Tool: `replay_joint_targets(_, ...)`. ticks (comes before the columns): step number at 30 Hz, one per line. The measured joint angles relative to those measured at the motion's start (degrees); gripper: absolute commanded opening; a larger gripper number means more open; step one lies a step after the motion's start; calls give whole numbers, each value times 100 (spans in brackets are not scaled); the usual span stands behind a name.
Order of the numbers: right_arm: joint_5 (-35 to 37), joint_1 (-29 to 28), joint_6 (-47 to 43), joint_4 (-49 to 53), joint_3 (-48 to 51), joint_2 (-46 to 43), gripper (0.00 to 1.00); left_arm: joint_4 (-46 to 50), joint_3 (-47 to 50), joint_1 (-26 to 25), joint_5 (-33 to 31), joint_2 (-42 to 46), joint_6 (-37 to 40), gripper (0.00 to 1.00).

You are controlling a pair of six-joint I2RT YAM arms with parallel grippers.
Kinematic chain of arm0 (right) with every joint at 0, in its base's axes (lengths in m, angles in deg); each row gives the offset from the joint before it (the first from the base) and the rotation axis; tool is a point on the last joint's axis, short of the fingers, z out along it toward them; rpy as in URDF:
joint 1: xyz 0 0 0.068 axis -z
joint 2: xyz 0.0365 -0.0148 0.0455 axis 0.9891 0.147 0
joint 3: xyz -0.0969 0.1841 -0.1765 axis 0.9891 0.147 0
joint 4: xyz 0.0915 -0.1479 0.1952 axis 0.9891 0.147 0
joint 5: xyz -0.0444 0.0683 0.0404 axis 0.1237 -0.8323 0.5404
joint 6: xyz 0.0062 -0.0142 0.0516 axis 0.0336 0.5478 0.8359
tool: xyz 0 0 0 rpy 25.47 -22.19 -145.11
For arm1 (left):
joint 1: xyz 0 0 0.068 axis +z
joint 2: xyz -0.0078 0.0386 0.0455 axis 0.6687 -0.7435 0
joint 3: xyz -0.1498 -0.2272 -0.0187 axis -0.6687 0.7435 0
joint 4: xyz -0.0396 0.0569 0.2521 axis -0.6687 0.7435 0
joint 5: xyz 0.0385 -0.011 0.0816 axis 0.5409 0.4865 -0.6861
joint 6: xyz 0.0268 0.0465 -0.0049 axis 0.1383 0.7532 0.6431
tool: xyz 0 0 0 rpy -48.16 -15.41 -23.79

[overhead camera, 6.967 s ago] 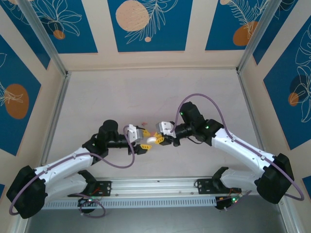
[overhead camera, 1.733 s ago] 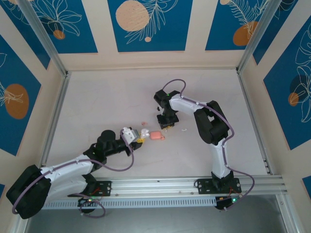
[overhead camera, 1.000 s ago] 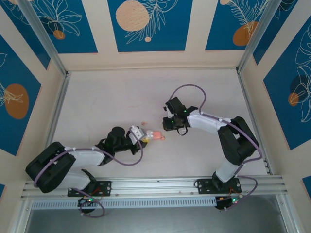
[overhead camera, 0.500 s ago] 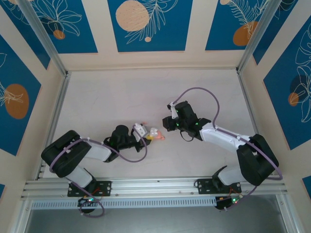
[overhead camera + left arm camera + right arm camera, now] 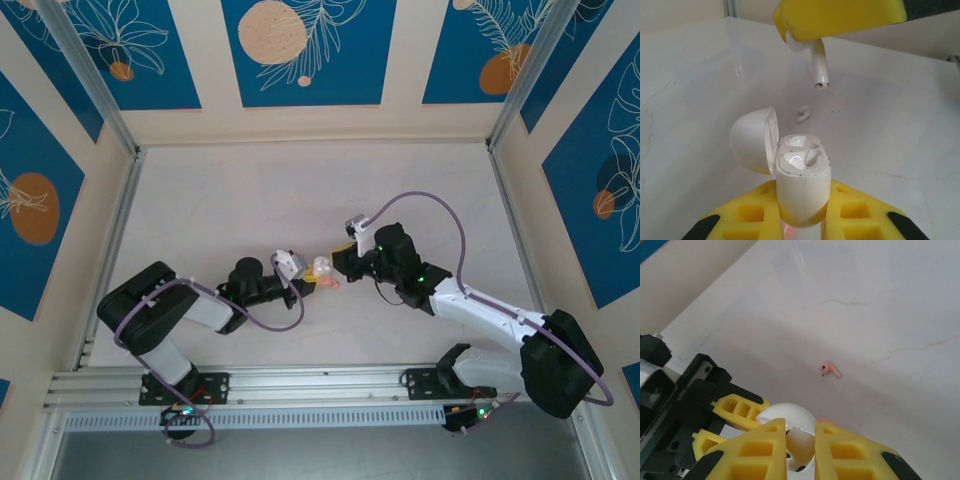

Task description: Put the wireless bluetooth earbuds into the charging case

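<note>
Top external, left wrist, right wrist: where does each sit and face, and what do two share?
Top external: overhead at the near edge, facing down; left arm and right arm show.
Left wrist: faces past its fingers, which grip the open case.
Right wrist: faces down past its fingers, which pinch an earbud, at the table.
Shared: both wrist views show the open lid.

Small white rounded charging case, pinched upright in the left gripper near the middle of the surface; lid hinged open to one side, both sockets facing up. First earbud, white, stem pointing down, nipped by its head in the right gripper, just above the open case and apart from it. Second earbud, tiny, pinkish, lying loose on the surface near the case.
</note>
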Motion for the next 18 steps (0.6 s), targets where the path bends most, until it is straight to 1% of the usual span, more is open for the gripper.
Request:
replay_joint_targets(8, -90, -35, -299, -48, 0, -70, 16, -745, 0, 0, 225, -315, -293, 18)
replay_joint_targets(18, -192, -144, -540, -44, -2, -68, 16, -1036, 2, 0, 417, -374, -444, 18)
